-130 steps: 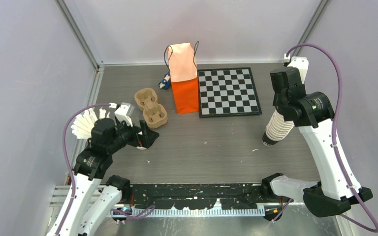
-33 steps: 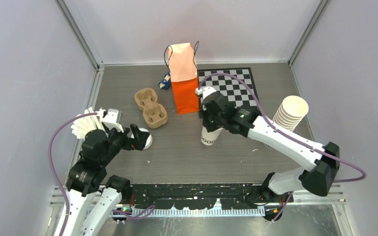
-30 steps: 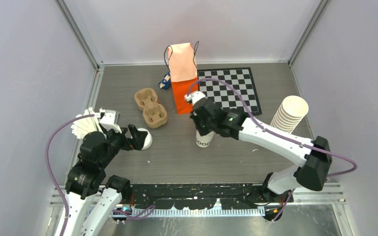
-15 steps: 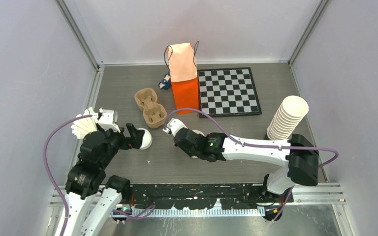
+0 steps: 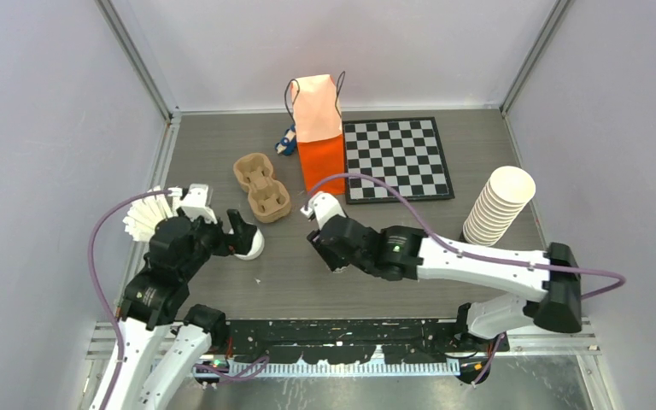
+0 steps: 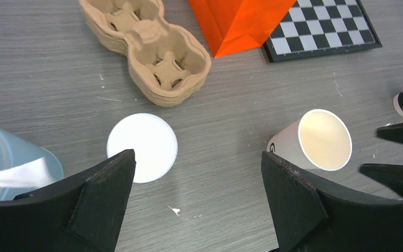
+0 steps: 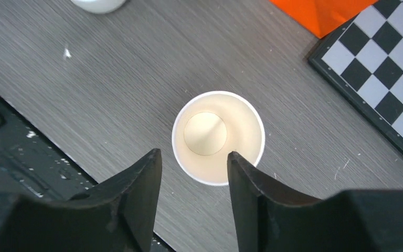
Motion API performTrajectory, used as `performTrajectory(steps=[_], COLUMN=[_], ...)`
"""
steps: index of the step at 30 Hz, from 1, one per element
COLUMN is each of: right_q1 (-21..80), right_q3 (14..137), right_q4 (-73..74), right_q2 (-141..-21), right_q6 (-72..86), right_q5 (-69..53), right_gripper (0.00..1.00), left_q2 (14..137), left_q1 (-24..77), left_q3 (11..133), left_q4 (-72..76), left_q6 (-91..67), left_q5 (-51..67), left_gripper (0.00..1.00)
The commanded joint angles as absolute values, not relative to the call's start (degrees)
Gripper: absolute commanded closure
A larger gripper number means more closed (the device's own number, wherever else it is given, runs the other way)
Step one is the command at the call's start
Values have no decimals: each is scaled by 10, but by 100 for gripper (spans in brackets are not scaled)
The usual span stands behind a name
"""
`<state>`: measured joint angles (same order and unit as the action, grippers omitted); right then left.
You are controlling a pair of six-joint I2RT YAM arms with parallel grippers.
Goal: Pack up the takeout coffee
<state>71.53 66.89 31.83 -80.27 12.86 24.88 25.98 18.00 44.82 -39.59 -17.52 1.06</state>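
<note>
One small white paper cup [image 7: 218, 137] is seen standing upright and lidless on the grey, wood-grained table [image 6: 42, 79], near the front middle. Its cream inside and thin rolled rim are shown from above, and dark lettering is partly visible on its wall. The right gripper [image 7: 193, 156] is held just above and beside it. Its two black wedge-shaped fingers are parted and closed on nothing, and in the left wrist view their tips are seen just clear of the cup's wall. In the overhead view the cup is almost wholly hidden beneath that arm's wrist.

To the cup's left, a flat round white lid [image 6: 142, 147] lies on the table, apart from the cup. The left gripper [image 6: 198, 155] is poised over it with fingers spread wide, gripping nothing.

Behind the lid, brown moulded-pulp cup carriers [image 6: 152, 50] are stacked. Further back, an orange paper bag [image 5: 320, 141] stands upright, with a black-and-white chessboard [image 5: 397, 158] laid flat just beside it. A tall, leaning stack of ribbed white cups [image 5: 497, 205] is placed near the right edge.
</note>
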Motion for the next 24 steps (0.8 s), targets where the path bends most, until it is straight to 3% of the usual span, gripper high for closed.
performTrajectory(steps=[1, 4, 8, 13, 24], right_q1=[719, 719, 719, 719, 719], right_q3=[693, 676, 650, 641, 662], right_q4=[346, 351, 332, 339, 368], right_q2=[-719, -665, -602, -556, -531], right_q6=[187, 203, 208, 185, 171], right_q5=[274, 273, 267, 275, 258], right_gripper=[43, 30, 22, 21, 21], left_q2=[317, 390, 487, 569, 612], left_q1=[180, 180, 181, 183, 183], left_q3=[464, 491, 539, 544, 473], left_q4=[-367, -381, -419, -417, -325], left_q6=[-174, -181, -200, -243, -295], left_q5=[63, 87, 81, 103, -25], left_gripper=[11, 16, 24, 38, 58])
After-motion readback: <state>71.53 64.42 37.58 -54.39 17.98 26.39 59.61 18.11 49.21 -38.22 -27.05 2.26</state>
